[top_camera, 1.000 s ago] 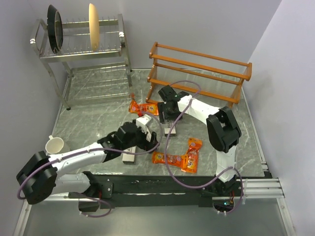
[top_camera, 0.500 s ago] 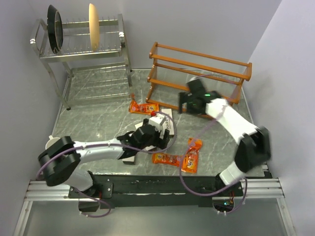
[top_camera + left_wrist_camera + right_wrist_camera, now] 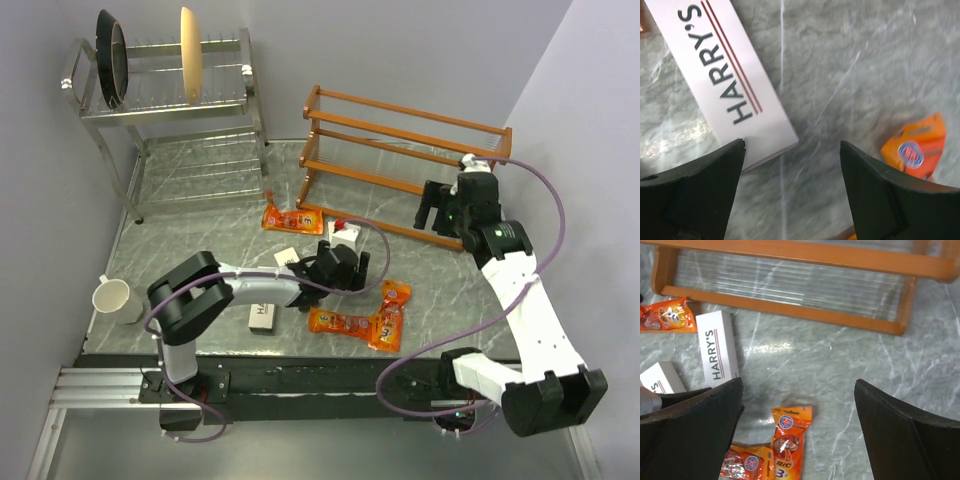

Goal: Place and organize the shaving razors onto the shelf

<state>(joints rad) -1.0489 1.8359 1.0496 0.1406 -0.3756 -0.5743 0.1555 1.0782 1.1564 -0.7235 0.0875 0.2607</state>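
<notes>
- since a second ago the right arm has swung off the middle of the bench to the right end of the shelf, and the left arm has stretched further right, over a harry's box
- left claw is spread wide with nothing between its fingers; the box lies flat on the bench at a slant, only its near end beside the left finger
- right claw is spread too and carries nothing, hanging in front of the shelf's lower rail
- no razors show on the shelf; the boxes and the orange packs all lie on the bench
- likely step: grasping this box; to do it well, slide the claw toward the box's middle, turn the wrist so the fingers straddle its narrow width, and drop right to the bench before pinching
- stay off the nearest of the orange packs, which lies close but apart from the box
</notes>
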